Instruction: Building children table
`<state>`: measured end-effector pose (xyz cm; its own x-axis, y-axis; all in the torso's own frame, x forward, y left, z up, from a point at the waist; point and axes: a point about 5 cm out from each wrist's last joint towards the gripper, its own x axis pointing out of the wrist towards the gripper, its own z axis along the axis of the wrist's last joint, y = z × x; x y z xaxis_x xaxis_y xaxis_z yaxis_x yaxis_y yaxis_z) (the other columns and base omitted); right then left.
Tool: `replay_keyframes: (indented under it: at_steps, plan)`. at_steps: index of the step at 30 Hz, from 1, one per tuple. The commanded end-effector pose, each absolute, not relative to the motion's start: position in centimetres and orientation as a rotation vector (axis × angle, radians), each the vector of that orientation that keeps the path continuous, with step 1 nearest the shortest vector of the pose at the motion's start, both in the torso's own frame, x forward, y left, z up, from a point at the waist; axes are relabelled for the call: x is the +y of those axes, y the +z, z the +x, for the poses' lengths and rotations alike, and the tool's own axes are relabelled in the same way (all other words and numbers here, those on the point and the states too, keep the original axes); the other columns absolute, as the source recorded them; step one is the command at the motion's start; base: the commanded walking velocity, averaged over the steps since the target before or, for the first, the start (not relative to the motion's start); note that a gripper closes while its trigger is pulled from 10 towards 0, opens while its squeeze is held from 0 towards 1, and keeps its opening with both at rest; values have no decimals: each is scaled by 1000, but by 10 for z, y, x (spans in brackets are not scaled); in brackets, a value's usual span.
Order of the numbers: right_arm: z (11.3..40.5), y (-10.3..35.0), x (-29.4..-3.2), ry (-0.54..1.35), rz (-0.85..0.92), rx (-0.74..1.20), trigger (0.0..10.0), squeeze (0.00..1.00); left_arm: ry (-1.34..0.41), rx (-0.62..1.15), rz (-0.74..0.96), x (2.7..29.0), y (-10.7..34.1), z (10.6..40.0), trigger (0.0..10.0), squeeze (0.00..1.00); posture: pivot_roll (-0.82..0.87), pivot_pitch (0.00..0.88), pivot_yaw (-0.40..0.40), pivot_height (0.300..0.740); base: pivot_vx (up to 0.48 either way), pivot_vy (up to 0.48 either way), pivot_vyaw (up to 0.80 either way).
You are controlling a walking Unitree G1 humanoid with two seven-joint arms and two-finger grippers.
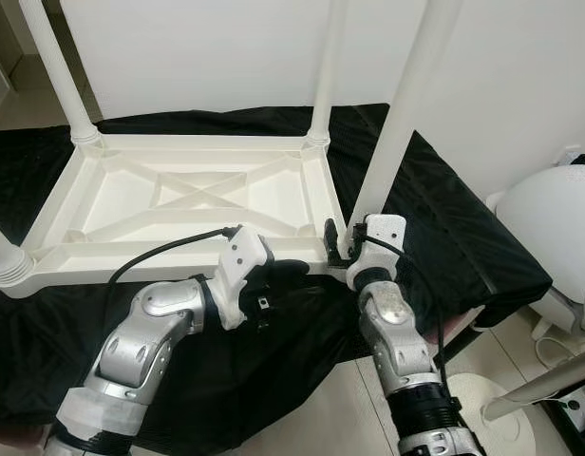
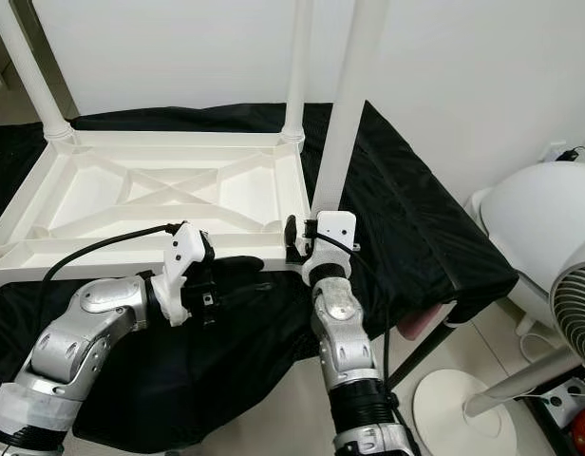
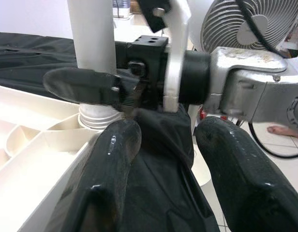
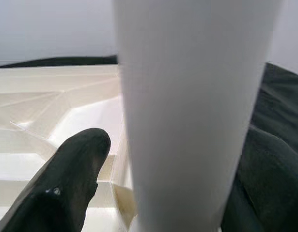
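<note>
upright, the table leg stands between the right pincer's open fingers, left pincer released

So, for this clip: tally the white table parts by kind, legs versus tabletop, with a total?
Table legs: 4, at the far left, far right, near right, with the right gripper around it, and near left, its base visible.
Upside-down tabletop: 1.
Total: 5.

Silver jointed arms, white wrist housings, black cables, glossy black fingers.
</note>
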<state>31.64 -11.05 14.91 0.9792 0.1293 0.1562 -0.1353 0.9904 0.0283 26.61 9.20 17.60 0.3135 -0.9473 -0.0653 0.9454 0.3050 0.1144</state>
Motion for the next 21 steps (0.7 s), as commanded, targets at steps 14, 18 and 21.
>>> replay_keyframes:
  at_steps: [14, 18, 21]
  plan:
    - [315, 145, -130, 575, -134, -142, 10000, 0, -1176, -20, 155, 97, 179, 273, 10000, 0, 45, 28, -3, 740, 0, 0, 0]
    - [325, 145, -136, 603, -169, -117, 10000, 0, -1171, -23, 157, 98, 180, 274, 10000, 0, 52, 24, -7, 740, 0, 0, 0]
    - [330, 144, -137, 617, -181, -104, 10000, 0, -1169, -24, 158, 98, 180, 274, 10000, 0, 53, 22, -5, 740, 0, 0, 0]
